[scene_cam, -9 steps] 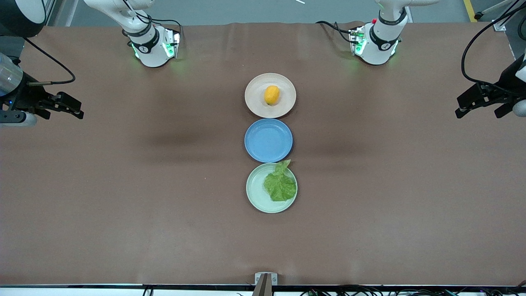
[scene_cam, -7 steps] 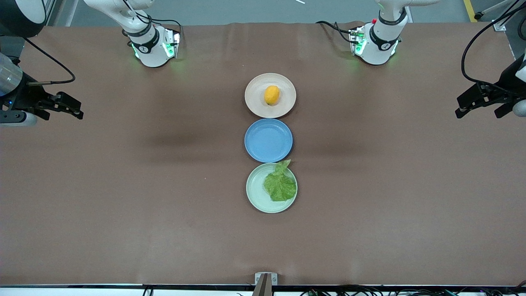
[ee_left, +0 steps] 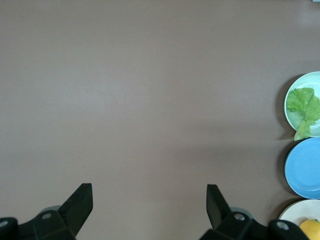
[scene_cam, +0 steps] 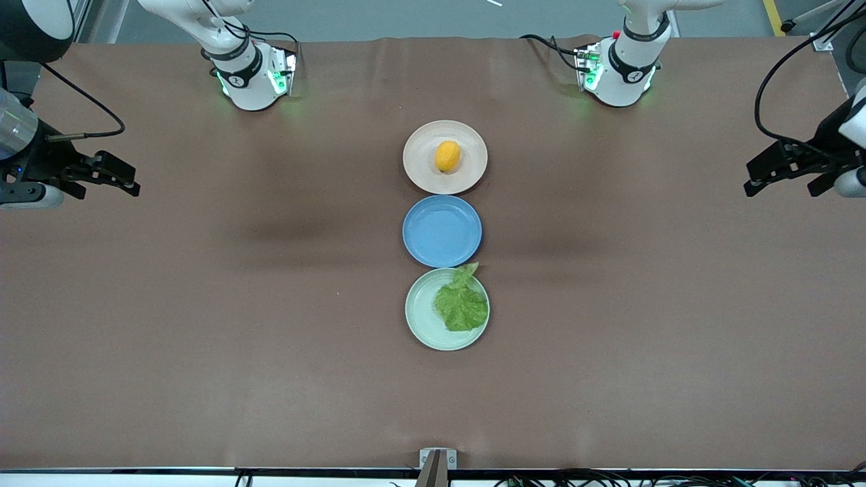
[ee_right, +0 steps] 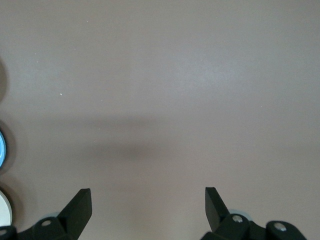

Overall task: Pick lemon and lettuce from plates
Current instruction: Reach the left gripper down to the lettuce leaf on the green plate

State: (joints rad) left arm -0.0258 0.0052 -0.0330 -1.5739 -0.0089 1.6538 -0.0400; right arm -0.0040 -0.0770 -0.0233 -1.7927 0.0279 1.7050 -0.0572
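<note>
While the lemon [scene_cam: 447,156] and lettuce [scene_cam: 462,306] lie untouched on their plates [scene_cam: 421,312], the left tool [scene_cam: 785,172], released, has crept slightly inward; the right tool [scene_cam: 108,177], released too, barely stirred.

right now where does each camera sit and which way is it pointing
Front view: high across the table, facing both bases; shows the lemon, the lettuce, left gripper, right gripper.
Left wrist view: looks down past its open fingers at bare table.
Right wrist view: the same, past its own fingers.
Shared: the blue plate appears in all three.
</note>
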